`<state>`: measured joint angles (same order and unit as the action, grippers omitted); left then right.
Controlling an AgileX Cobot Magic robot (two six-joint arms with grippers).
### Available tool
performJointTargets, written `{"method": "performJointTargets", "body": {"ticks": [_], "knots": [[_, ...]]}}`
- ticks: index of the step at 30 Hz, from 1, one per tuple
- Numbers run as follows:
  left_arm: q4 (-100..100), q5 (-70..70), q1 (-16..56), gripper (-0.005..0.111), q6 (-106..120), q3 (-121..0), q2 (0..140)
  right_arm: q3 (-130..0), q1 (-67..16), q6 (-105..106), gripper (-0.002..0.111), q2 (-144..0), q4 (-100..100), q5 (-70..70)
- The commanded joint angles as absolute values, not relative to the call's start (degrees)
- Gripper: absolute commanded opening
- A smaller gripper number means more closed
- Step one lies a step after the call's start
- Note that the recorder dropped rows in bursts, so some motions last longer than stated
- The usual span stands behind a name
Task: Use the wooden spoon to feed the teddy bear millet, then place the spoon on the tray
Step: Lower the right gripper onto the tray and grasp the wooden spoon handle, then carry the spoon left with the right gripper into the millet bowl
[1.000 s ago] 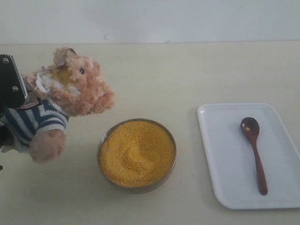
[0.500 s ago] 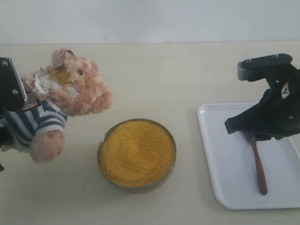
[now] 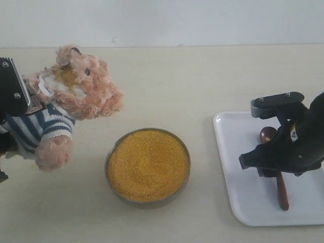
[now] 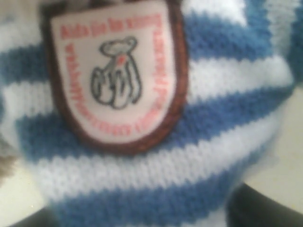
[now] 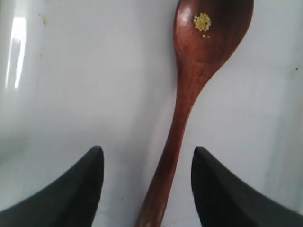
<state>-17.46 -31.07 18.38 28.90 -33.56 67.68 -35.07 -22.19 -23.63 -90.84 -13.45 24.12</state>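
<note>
My right hand [image 3: 276, 164] hovers spread over the wooden spoon [image 5: 189, 94], fingers [image 5: 75, 189] flanking its handle without touching. The spoon lies on the tray [image 3: 230, 147] by the right edge of the desk [image 3: 202, 81]. My left hand [image 3: 10, 93] pinches the teddy bear [image 3: 76, 91] at the left edge, near the millet [image 3: 148, 164].

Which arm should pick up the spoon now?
Right, probably. The right gripper hangs open over the tray, jaws straddling the wooden spoon's handle. The left gripper holds the teddy bear.
</note>
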Motion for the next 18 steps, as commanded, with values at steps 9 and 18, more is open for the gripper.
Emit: {"method": "performJointTargets", "body": {"ticks": [9,18], "knots": [[-17.33,-29.94,18.61,0.004,27.9,-33.36,67.29,-34.63,-22.28,-26.42,0.024,-97.78,-17.16,20.83],[-17.55,-29.61,18.61,0.004,27.9,-33.36,67.29,-37.44,-23.24,-21.2,0.0,-88.73,-17.7,27.52]]}}
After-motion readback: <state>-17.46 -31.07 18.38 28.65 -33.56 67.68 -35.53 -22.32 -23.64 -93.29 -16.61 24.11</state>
